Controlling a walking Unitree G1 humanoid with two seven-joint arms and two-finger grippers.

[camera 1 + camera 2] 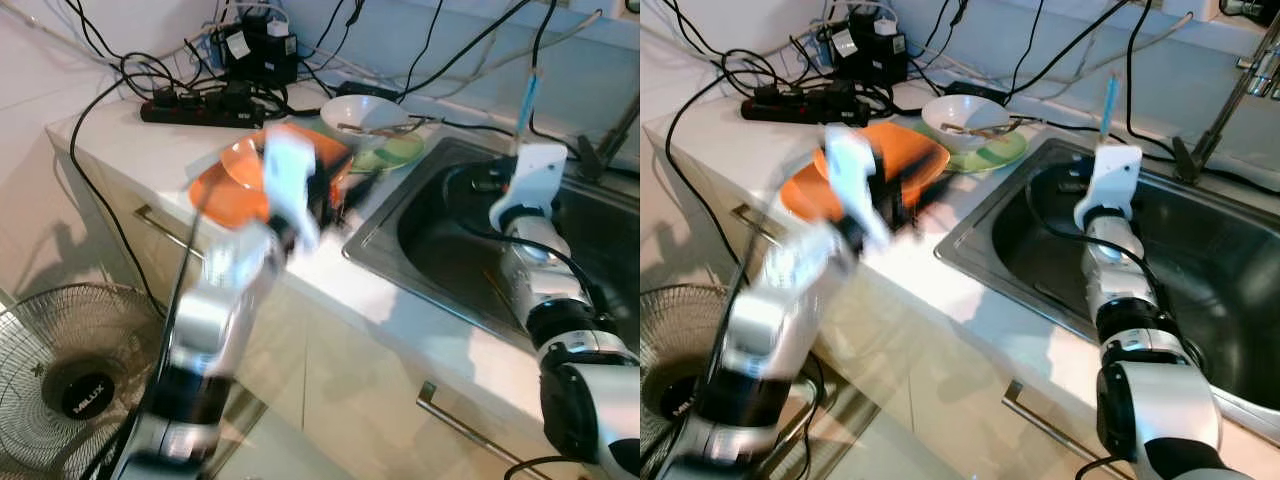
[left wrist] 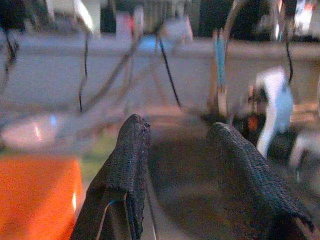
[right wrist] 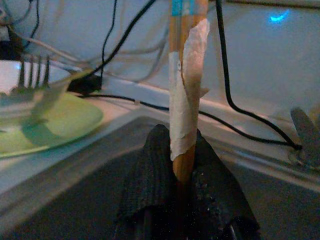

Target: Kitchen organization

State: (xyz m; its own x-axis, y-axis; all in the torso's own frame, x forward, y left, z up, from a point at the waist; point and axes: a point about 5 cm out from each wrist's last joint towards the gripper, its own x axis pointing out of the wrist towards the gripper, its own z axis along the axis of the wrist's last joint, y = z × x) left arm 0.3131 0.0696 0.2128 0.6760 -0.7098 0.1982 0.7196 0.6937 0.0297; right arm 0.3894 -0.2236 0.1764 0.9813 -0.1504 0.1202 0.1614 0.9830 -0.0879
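Your right gripper [image 3: 182,200] is over the sink [image 1: 1200,260], fingers clamped on 2 upright chopsticks [image 3: 186,85] w/ paper wrap. Your left gripper [image 2: 180,165], blurred, fingers apart, sits above the orange plate [image 1: 235,175] on the counter [image 1: 120,135], near bowl [image 1: 962,118] on green plate [image 1: 1005,152].

The left arm [image 1: 235,280] is smeared by motion blur in both eye views, and it hides part of the orange plate [image 1: 235,175] on the counter [image 1: 130,140]. In the left wrist view everything beyond the left end effector [image 2: 180,150] is blurred. In the right wrist view the chopsticks' [image 3: 186,90] upper ends are cut off by the frame edge, their lower ends hidden between the right end effector's [image 3: 182,185] fingers.
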